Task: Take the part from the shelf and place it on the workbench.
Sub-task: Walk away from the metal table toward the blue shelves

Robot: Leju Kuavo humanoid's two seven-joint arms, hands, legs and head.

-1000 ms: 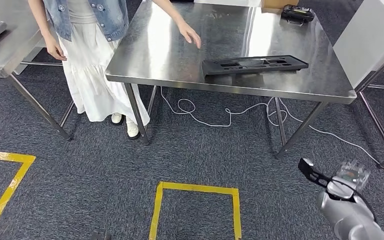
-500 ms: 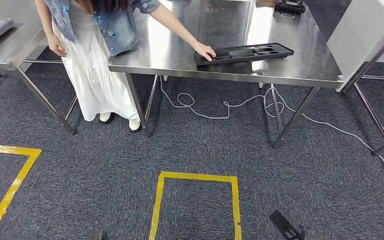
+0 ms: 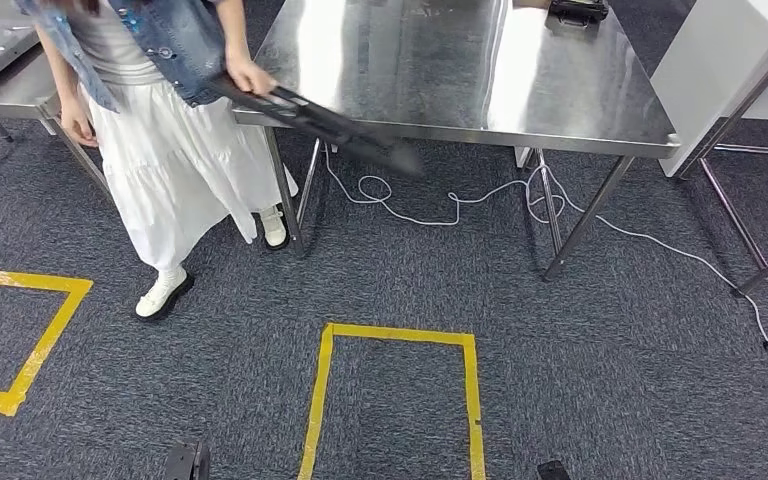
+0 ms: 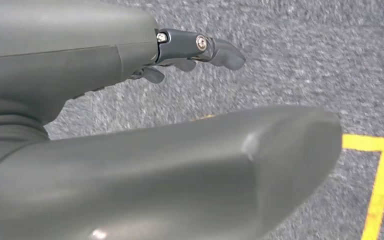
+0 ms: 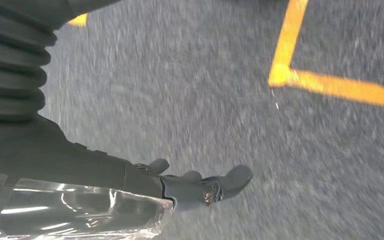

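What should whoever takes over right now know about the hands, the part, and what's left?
Left hand: hanging over the carpet, fingers apart, holding nothing.
Right hand: hanging over the carpet, holding nothing.
Part: a person holds it at the workbench's near left corner, tilted down past the edge.
Done: nothing is settled, since the part is not resting on the workbench.
Left: see where the person puts the part, then fetch it.

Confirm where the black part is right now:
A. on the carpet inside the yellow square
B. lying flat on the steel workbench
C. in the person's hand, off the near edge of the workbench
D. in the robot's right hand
C: the person's hand grips one end of the black part, which slants down past the workbench edge over the carpet.
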